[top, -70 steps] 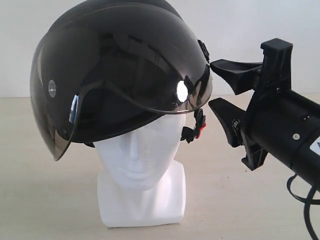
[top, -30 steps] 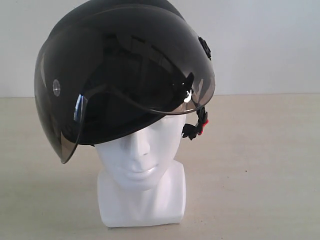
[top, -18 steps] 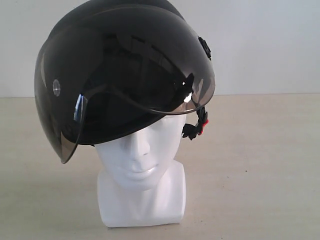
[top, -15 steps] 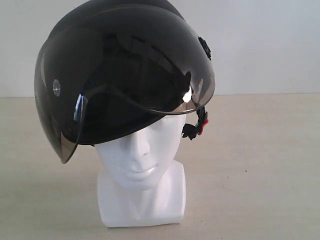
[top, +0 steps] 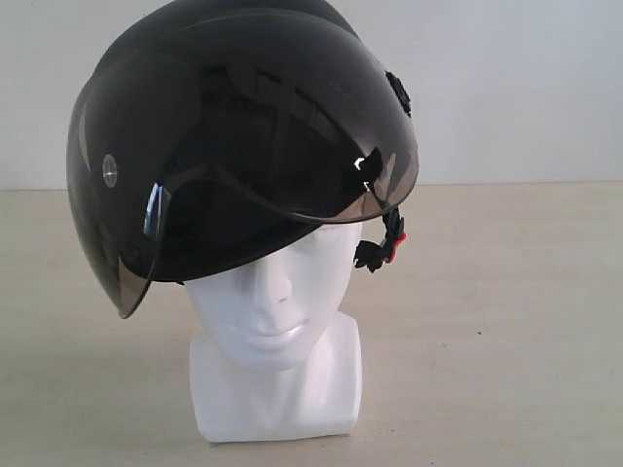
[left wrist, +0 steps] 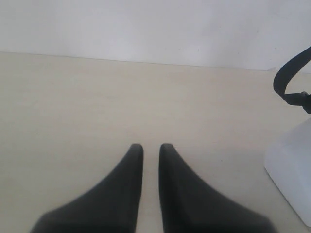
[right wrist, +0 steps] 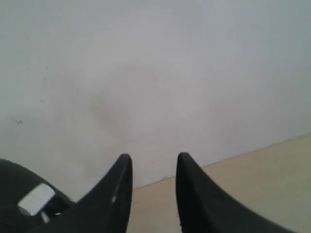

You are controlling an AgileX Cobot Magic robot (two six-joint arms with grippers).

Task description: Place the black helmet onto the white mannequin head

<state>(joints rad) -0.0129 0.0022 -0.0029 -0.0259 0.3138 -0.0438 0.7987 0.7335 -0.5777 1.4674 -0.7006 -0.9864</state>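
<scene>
Black helmet (top: 243,126) atop upright white mannequin head (top: 277,321), tinted visor (top: 109,248) apparently flipped up, face showing below

The left gripper (left wrist: 151,148) and the right gripper (right wrist: 153,162) each have two smooth, matte black fingers (left wrist: 119,194), broad at the base, curving inward to narrow rounded tips.

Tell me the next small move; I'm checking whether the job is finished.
Probably bring the right arm back toward the helmet, opening its gripper, and keep the left still. The black helmet already sits on the white mannequin head, somewhat tilted. The left tool and right tool hold nothing, and neither appears in the exterior view.
</scene>
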